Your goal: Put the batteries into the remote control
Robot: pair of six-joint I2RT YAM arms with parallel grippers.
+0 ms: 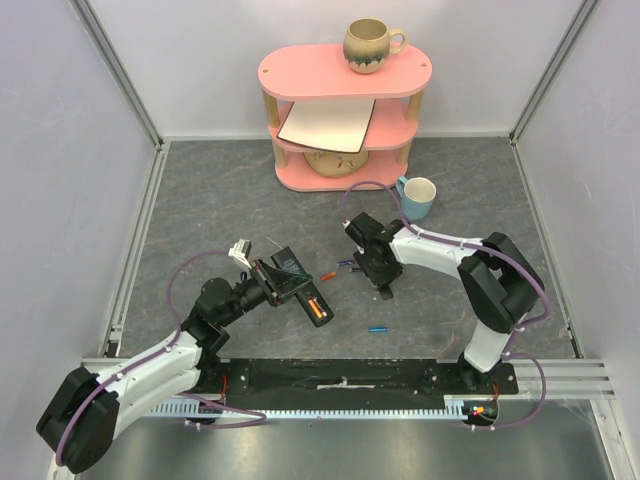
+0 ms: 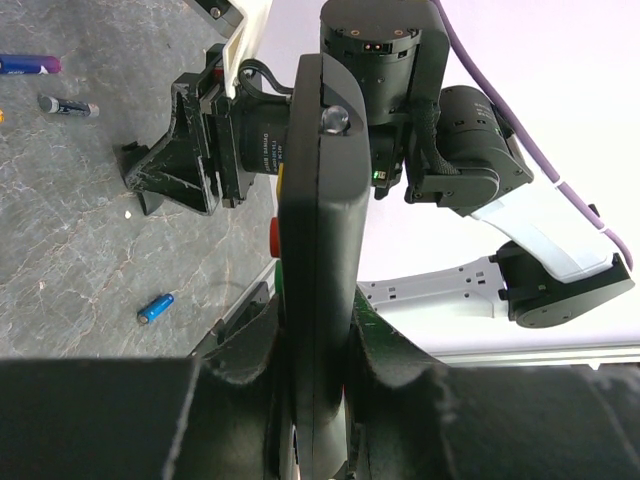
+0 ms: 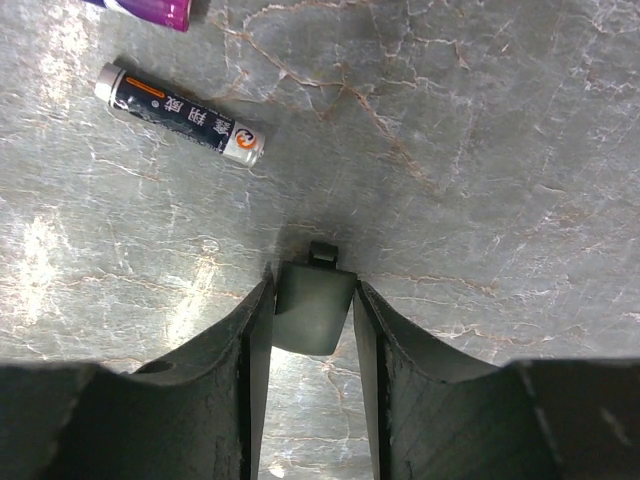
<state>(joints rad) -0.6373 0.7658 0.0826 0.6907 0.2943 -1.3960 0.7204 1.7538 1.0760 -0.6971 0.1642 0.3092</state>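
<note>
Left claw (image 1: pixel 281 281) gripping remote control (image 1: pixel 303 293), right claw (image 1: pixel 385 288) low, blue battery (image 1: pixel 378 328) on table (image 1: pixel 220 210)

Both arms (image 1: pixel 150 368) have black joints, white shells and purple cables (image 1: pixel 370 184).

Pink three-tier shelf (image 1: pixel 300 72), brown mug (image 1: pixel 368 46) on top, white board (image 1: pixel 326 125) inside, pale blue cup (image 1: pixel 418 198) beside it

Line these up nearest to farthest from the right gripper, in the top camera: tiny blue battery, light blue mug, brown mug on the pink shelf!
1. Tiny blue cylindrical battery, just on the arm-base side of the right gripper.
2. Light blue ceramic mug, on the table farther back.
3. Brown ceramic mug, atop the pink shelf at the back.
</note>
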